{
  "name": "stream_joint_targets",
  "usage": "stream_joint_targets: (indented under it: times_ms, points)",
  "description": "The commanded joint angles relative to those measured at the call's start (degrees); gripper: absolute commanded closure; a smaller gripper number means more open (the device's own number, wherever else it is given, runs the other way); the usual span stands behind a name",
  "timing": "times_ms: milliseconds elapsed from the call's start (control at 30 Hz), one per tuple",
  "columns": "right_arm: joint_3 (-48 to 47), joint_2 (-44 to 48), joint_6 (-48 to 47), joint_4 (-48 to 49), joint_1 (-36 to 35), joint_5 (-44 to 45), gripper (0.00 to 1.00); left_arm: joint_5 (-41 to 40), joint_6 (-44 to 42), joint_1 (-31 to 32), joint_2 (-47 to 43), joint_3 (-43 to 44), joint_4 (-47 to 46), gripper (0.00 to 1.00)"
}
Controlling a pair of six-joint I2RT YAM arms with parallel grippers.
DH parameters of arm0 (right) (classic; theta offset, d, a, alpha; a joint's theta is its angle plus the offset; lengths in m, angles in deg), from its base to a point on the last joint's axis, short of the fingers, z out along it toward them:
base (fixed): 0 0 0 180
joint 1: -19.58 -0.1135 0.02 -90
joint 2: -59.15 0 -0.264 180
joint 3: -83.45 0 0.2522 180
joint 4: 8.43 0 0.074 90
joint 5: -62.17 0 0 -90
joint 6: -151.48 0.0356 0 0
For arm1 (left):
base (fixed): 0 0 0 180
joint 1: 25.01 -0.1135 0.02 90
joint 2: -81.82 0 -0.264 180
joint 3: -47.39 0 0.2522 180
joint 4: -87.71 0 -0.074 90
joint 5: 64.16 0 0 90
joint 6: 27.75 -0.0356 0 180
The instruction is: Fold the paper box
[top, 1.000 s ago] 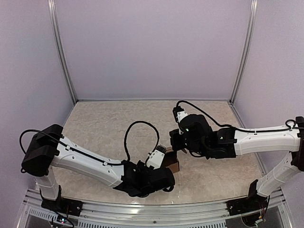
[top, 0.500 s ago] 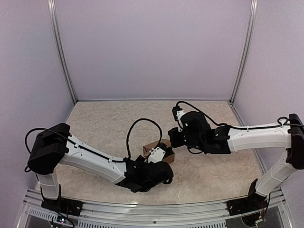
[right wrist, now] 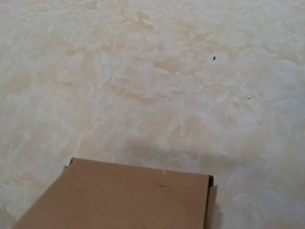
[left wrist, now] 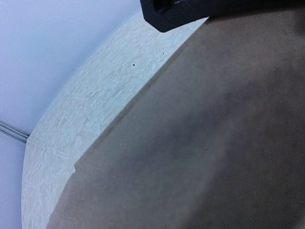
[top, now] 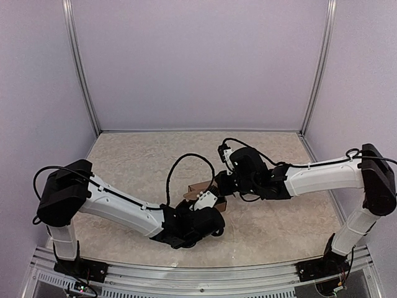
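Note:
The paper box (top: 198, 187) is a small brown cardboard box on the table, wedged between my two wrists. My left gripper (top: 208, 202) sits over its near side with its fingers hidden. In the left wrist view a brown face of the box (left wrist: 190, 143) fills most of the frame, very close. My right gripper (top: 222, 185) is against the box's right side. In the right wrist view a flat face of the box (right wrist: 128, 200) with a side tab lies at the bottom edge, and no fingers show. I cannot see whether either gripper holds it.
The marbled table (top: 136, 161) stretches left and back from the box to the lilac walls. A black cable loop (top: 186, 158) arcs above the left wrist. A black part (left wrist: 176, 9) crosses the top of the left wrist view. A metal rail (top: 186, 264) runs along the near edge.
The box has shifted back and to the left, from beside the left wrist to just behind it. The right arm has reached further left after it.

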Motion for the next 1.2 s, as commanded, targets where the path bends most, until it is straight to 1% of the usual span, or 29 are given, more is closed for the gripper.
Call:
stream_joint_targets:
  times_ms: [0,67,167,200,367,500,667,867,1000,1167]
  points:
    - [-0.43,-2.53,-0.22,0.24,0.45,-1.59,0.91,1.06,-0.09,0.71,-0.08,-0.7,0.91,0.75]
    - [-0.35,-3.35,-0.07,0.53,0.44,-1.79,0.92,1.47,0.23,1.15,-0.57,-1.02,1.05,0.66]
    - [-0.19,-4.57,0.3,1.0,0.45,-2.11,0.93,3.59,1.08,1.4,-1.79,-2.21,0.51,0.48]
    - [-0.13,-4.95,0.45,1.11,0.47,-2.21,0.93,4.5,1.39,1.41,-2.28,-2.57,0.46,0.44]
    - [0.58,-6.12,0.87,1.84,0.48,-2.03,0.93,9.08,2.93,1.48,-5.67,-5.15,-0.47,0.28]
    - [0.65,-7.23,1.01,1.88,0.48,-1.88,0.94,13.42,3.88,1.42,-10.36,-8.2,-2.25,0.16]
    - [0.86,-8.56,1.68,2.44,0.48,-1.95,0.95,16.82,5.38,0.9,-13.38,-9.52,-0.9,0.1]
    - [2.1,-9.62,2.46,3.89,0.36,-1.12,0.97,21.48,8.15,0.64,-16.9,-12.11,-0.59,0.07]
    - [3.04,-10.31,2.58,5.27,-0.13,1.15,0.99,25.93,9.93,-0.31,-20.18,-14.25,-1.41,0.07]
    - [3.51,-10.79,2.01,6.23,-1.01,4.37,0.99,32.19,10.1,-0.91,-24.96,-16.61,-2.9,0.06]
